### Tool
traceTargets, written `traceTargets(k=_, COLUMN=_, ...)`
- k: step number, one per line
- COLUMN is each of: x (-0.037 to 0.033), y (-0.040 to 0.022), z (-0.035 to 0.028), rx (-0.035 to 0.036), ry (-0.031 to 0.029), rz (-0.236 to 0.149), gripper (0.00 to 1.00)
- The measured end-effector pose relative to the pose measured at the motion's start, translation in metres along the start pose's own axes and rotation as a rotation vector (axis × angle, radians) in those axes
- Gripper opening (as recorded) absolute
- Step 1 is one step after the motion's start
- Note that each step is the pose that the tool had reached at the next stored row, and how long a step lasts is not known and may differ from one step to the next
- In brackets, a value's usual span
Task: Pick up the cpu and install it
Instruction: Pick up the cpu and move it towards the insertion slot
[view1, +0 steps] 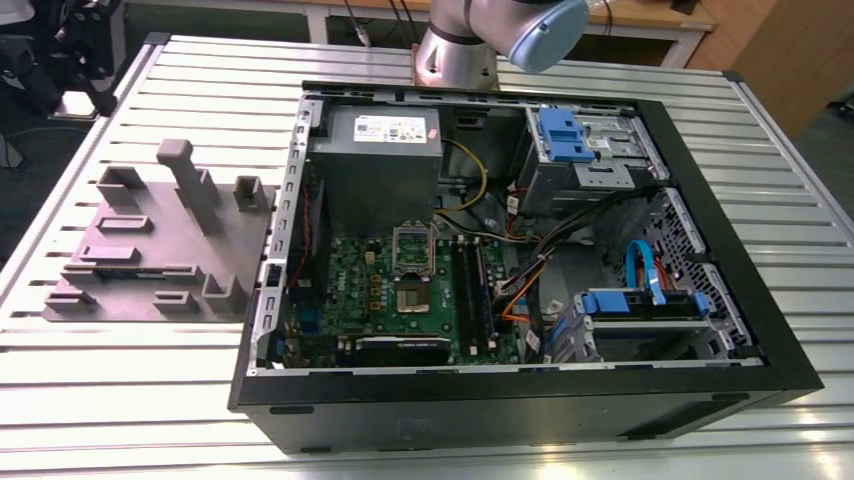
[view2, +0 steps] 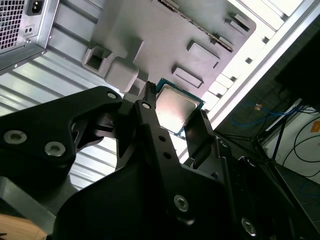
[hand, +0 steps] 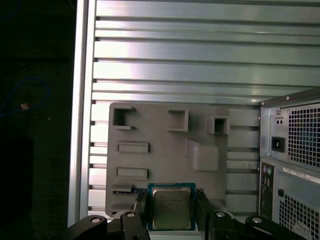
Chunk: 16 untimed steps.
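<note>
My claw is clamped on the cpu. Its two black fingers press against opposite edges of the chip, and its shiny silver-grey top faces the camera in both wrist views. In the second wrist view the cpu sits between the same fingers of the claw, its thin dark rim showing past the metal lid.

I hold the chip in the air, lifted clear of the grey fixture tray. The tray lies flat on the slatted aluminium table, its square pockets and low raised blocks facing up. Just beside the tray stands the rear of the computer case, with its vent grille and power inlet.

In the exterior view the tray is on the exterior view's left of the open computer case, close to its side wall, both on the table. Inside the case the green motherboard lies flat, with the silver socket frame near its middle. The grey power-supply box sits beyond the board, toward my arm. Blue drive caddies and loose cables occupy the exterior view's right of the case.
</note>
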<state>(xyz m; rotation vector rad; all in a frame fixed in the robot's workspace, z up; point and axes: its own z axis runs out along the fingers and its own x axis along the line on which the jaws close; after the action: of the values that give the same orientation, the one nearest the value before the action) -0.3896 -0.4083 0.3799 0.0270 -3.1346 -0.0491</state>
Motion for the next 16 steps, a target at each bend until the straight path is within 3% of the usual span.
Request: traceTargets(k=16, x=-0.0074, y=-0.0001, z=-0.0001, rx=0.0, ry=0.0001, rz=0.0, gripper=0.47)
